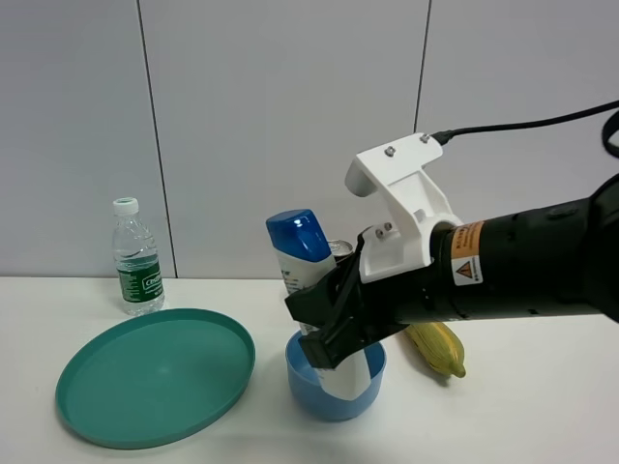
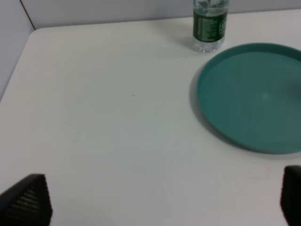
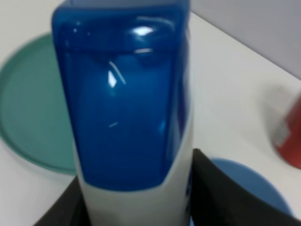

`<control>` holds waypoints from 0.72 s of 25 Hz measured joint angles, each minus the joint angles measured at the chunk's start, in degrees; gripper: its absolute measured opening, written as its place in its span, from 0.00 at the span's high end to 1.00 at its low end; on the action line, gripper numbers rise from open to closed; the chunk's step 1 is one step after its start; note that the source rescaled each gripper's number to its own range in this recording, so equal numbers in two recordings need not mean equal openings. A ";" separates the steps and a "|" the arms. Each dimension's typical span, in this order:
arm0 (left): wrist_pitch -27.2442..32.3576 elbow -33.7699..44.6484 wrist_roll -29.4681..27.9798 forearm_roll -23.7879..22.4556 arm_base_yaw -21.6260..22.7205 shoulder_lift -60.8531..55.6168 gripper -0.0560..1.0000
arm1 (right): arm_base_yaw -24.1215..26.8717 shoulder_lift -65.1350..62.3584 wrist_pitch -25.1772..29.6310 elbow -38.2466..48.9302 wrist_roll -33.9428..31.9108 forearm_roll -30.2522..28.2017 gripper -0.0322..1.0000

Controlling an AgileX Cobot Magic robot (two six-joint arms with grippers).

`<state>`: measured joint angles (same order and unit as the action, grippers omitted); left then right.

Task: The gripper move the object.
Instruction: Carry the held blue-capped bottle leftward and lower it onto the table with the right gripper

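Note:
The object, a white shampoo bottle with a blue cap [image 1: 300,244], leans slightly, and its base is down inside a blue bowl [image 1: 308,394]. My right gripper [image 1: 329,319] is shut on the bottle's middle, reaching in from the right. In the right wrist view the blue cap [image 3: 124,103] fills the frame, with a black finger [image 3: 221,195] on either side of the white body. My left gripper [image 2: 160,200] stands open over bare table. Only its two fingertips show, far apart, and it is out of the exterior view.
A teal plate [image 1: 155,377] lies left of the bowl, and a clear water bottle [image 1: 135,259] stands behind it by the wall. A banana [image 1: 440,348] lies right of the bowl. A red can [image 1: 340,249] stands behind the shampoo bottle.

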<state>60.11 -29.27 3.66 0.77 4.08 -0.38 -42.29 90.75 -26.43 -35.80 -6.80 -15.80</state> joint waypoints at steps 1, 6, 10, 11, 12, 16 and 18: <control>0.00 0.00 0.00 0.00 0.00 0.00 0.00 | 0.00 0.60 -1.82 0.00 -1.94 -1.68 0.97; 0.00 0.00 0.00 0.00 0.00 0.00 0.00 | 0.00 2.66 -8.66 0.00 -10.01 -11.59 0.97; 0.00 0.00 0.00 0.00 0.00 0.00 0.00 | 0.00 4.80 -9.34 0.00 -11.25 -13.45 0.97; 0.00 0.00 0.00 0.00 0.00 0.00 0.00 | 0.00 5.49 -9.34 -0.05 -11.29 -13.51 0.97; 0.00 0.00 0.00 0.00 0.00 0.00 0.00 | 0.00 6.34 -9.47 -0.05 -11.29 -13.50 0.97; 0.00 0.00 0.00 0.00 0.00 0.00 0.00 | 0.00 9.61 -12.26 -0.05 -10.91 -13.80 0.97; 0.00 0.00 0.00 0.00 0.00 0.00 0.00 | 0.00 10.57 -12.95 -0.05 -10.12 -13.83 0.97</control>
<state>60.11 -29.27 3.66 0.77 4.08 -0.38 -42.29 101.31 -39.38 -35.85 -16.92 -29.63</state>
